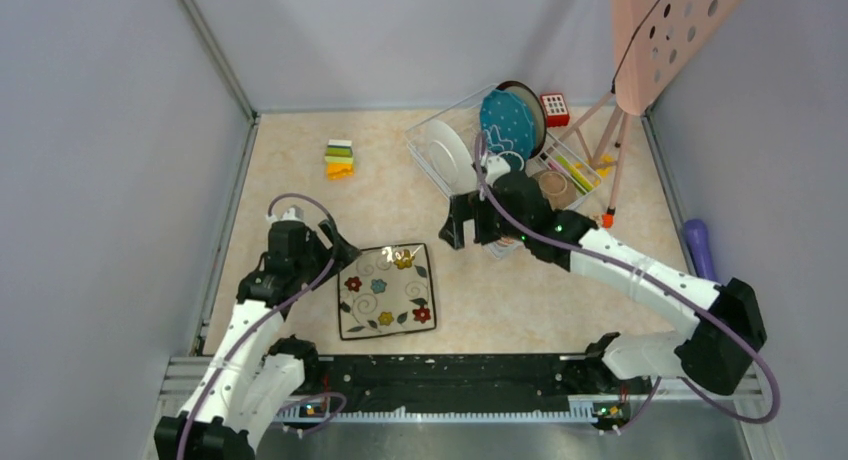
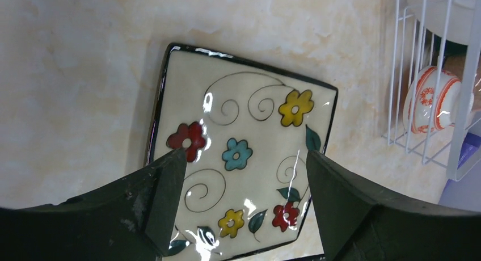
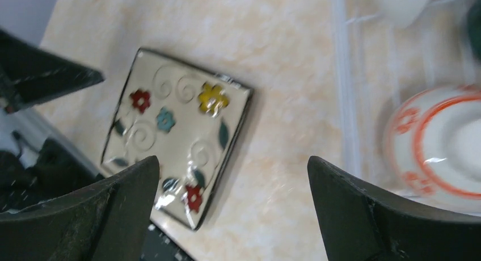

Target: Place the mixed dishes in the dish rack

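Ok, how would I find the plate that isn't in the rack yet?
Start at the tan table, on its near side, away from the white wire dish rack at the back. Lying flat beside the left hand is the square floral plate. It is the only square dish: cream, dark-rimmed, with swirls and red, blue and yellow flowers.

The square floral plate (image 1: 386, 290) lies flat with bare surface (image 1: 290, 160) on every side, so all its edges are open to reach. The left gripper (image 2: 245, 160), jaws wide apart, hangs at its far left corner. The strip between the plate and the dish rack (image 1: 415, 138) is partly taken by the spread right gripper (image 1: 458, 225) and its arm. A pink perforated panel (image 1: 670, 20) overhangs the table's far right corner.
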You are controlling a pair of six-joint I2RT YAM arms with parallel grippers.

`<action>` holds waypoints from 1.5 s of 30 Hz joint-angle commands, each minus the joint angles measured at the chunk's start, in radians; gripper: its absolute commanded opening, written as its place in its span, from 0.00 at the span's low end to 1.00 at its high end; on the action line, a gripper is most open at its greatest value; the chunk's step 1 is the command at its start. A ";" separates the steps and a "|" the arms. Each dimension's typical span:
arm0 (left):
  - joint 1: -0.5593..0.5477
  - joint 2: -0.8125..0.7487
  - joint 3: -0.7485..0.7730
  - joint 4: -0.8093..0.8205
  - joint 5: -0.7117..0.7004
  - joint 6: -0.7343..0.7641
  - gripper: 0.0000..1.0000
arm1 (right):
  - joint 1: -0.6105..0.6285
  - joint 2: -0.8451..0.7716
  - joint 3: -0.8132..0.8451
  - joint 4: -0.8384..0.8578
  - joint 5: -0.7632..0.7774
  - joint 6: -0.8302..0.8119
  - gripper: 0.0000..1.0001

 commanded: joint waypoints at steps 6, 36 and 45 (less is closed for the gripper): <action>-0.002 -0.225 -0.159 -0.021 -0.059 -0.119 0.80 | 0.205 -0.110 -0.285 0.296 -0.099 0.336 0.99; -0.020 -0.031 -0.409 0.352 0.227 -0.236 0.67 | 0.300 0.295 -0.362 0.584 0.067 0.579 0.89; -0.088 0.075 -0.355 0.447 0.310 -0.194 0.66 | 0.213 0.211 -0.391 0.514 0.032 0.510 0.85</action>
